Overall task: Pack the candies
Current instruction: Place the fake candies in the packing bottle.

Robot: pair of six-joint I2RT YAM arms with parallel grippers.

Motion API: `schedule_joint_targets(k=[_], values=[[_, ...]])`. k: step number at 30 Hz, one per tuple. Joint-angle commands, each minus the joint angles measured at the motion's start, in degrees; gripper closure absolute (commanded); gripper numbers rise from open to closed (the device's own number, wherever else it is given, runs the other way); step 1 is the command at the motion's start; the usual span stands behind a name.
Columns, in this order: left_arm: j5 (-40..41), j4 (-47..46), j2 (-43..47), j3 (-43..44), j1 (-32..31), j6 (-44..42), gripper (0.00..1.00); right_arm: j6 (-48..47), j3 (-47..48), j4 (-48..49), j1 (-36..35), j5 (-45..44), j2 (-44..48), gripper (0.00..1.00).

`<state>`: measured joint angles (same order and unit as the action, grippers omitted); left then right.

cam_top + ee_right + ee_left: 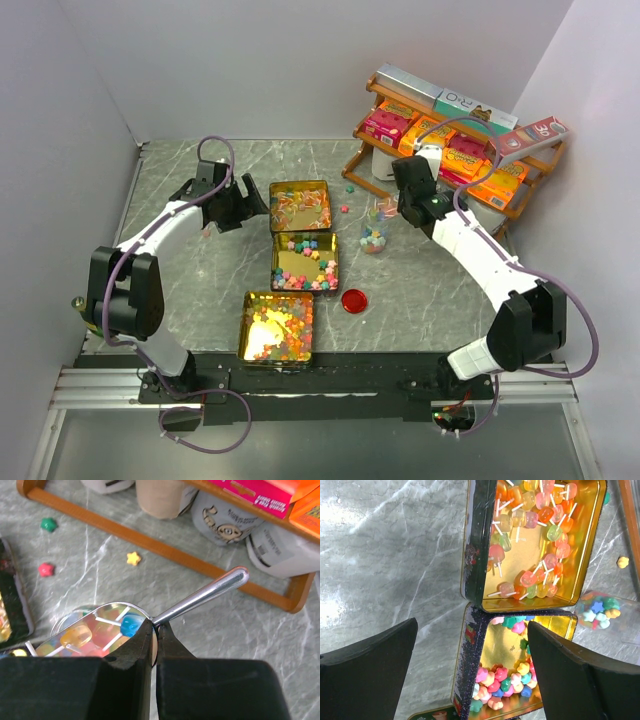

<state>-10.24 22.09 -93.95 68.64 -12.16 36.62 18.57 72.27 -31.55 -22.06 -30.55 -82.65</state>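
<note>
1. Nearest, at the near edge of the surface (200,270): gold tin (277,327) heaped with candies (285,325).
2. Left: left hand (472,630) spread wide, empty, just left of the far tin (300,205).
3. Right: right hand (156,630) clamped on a spoon (200,597) loaded with candies, over the jar (375,238).
4. Likely mid-transfer into the jar; next, tip the load in slowly, without spilling.

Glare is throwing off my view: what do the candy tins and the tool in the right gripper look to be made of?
Tins: likely metal, glossy gold inside, dark printed outside; the walls mirror the candies. Tool: polished silver metal, judging by its bright highlight, pinched in the shut right gripper.
</note>
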Motion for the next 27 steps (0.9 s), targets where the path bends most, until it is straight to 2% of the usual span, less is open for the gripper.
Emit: schedule_joint_targets(k=[1, 27], values=[[-0.57, -0.99, 1.32, 0.18, 0.12, -1.02, 0.04, -3.79, -1.34, 7.37, 0.27, -5.66, 0.56, 1.0], [0.66, -0.64, 1.23, 0.0, 0.12, -0.94, 0.03, -18.13, -4.77, 22.59, -1.4, -15.6, -3.83, 1.0]])
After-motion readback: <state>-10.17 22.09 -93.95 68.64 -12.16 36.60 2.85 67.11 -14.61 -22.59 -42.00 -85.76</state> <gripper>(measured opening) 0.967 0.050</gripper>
